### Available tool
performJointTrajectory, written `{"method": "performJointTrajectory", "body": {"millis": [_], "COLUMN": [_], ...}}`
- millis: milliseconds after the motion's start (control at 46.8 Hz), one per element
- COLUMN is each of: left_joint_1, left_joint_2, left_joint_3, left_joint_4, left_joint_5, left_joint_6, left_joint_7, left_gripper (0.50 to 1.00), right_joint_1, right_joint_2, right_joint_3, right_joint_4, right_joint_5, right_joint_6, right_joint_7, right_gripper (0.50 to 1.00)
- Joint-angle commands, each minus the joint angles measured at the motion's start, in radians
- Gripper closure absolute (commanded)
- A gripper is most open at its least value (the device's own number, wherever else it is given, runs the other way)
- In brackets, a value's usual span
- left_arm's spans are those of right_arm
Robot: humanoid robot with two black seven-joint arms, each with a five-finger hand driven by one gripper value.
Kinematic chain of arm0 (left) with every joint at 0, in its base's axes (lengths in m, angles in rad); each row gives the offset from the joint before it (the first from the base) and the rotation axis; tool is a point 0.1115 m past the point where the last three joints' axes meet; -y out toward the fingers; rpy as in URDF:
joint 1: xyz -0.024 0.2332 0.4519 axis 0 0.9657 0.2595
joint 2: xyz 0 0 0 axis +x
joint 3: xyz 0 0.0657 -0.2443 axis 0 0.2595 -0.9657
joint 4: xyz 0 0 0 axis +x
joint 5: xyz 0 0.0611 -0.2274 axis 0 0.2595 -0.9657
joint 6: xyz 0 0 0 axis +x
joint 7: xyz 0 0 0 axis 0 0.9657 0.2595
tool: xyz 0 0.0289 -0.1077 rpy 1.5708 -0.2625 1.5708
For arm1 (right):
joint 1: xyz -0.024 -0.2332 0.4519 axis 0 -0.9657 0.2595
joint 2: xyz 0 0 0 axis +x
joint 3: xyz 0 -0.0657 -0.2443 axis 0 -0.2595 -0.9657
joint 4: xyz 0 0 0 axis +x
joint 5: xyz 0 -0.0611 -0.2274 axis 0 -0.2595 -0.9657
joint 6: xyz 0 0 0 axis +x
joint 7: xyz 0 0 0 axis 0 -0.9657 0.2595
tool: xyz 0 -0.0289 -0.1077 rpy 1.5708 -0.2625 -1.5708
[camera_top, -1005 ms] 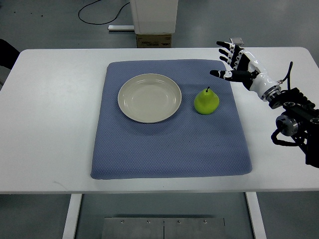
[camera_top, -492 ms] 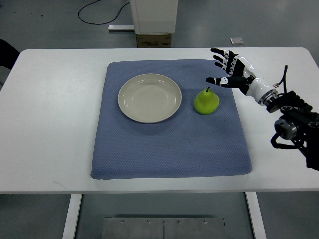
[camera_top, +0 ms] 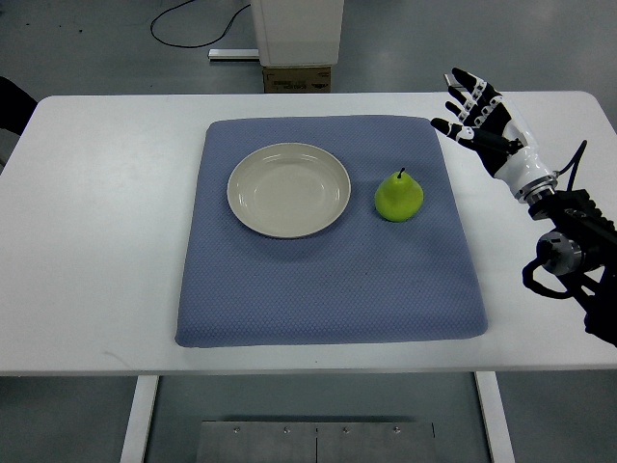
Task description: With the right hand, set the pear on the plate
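White surface carries a blue mat, roughly centred. On the mat's far half sits a cream plate, round and empty, w/ a green pear just beside it to the right, not touching the rim. Pear stands upright on the mat, dark stem pointing up, fat end down. Right hand is up near the surface's far right corner, over bare white surface just off the mat's far right corner, well apart from the pear. Its fingers are spread wide & straight, thumb stuck out toward the mat; it holds nothing. Fingers are black w/ white segments, wrist white, and the forearm runs back toward the right edge into black joint hardware w/ a loop of dark cable next to it. Hand looks tilted, palm facing roughly left toward the mat; can't tell how high it hangs above the surface. Left arm doesn't show. Beyond the surface's far edge, on the grey floor: a white upright unit w/ a brown cardboard box at its foot, and a black cable curling across the floor to the left of it. A dark object pokes in at the left edge by the surface's corner, too cut off to ID. Below the surface's near edge, white legs and a grey metal plate w/ screws show.
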State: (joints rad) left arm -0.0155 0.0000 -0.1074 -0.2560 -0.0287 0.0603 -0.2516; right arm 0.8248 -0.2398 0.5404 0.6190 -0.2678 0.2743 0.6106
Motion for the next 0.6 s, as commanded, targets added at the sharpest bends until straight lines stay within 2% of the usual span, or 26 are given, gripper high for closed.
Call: {"method": "performJointTrajectory", "body": {"millis": [0, 278, 577], "left_joint_1": [0.000, 0.000, 0.000], "left_joint_2": [0.000, 0.000, 0.000], "left_joint_3": [0.000, 0.000, 0.000], "left_joint_4": [0.000, 0.000, 0.000], "left_joint_5": [0.000, 0.000, 0.000], "left_joint_6": [0.000, 0.000, 0.001], "left_joint_7": [0.000, 0.000, 0.002], "left_gripper": [0.500, 0.500, 0.500], "right_joint_1": [-0.009, -0.047, -0.101], "right_joint_2": [-0.003, -0.001, 0.007], "right_joint_3": [0.021, 0.168, 0.236], "right_joint_4": [0.022, 0.036, 0.142], "right_joint_5": [-0.022, -0.165, -0.330], "right_joint_6": [-0.001, -0.001, -0.004], "right_joint_7": [0.000, 0.000, 0.000], "right_gripper": [0.500, 0.500, 0.500]}}
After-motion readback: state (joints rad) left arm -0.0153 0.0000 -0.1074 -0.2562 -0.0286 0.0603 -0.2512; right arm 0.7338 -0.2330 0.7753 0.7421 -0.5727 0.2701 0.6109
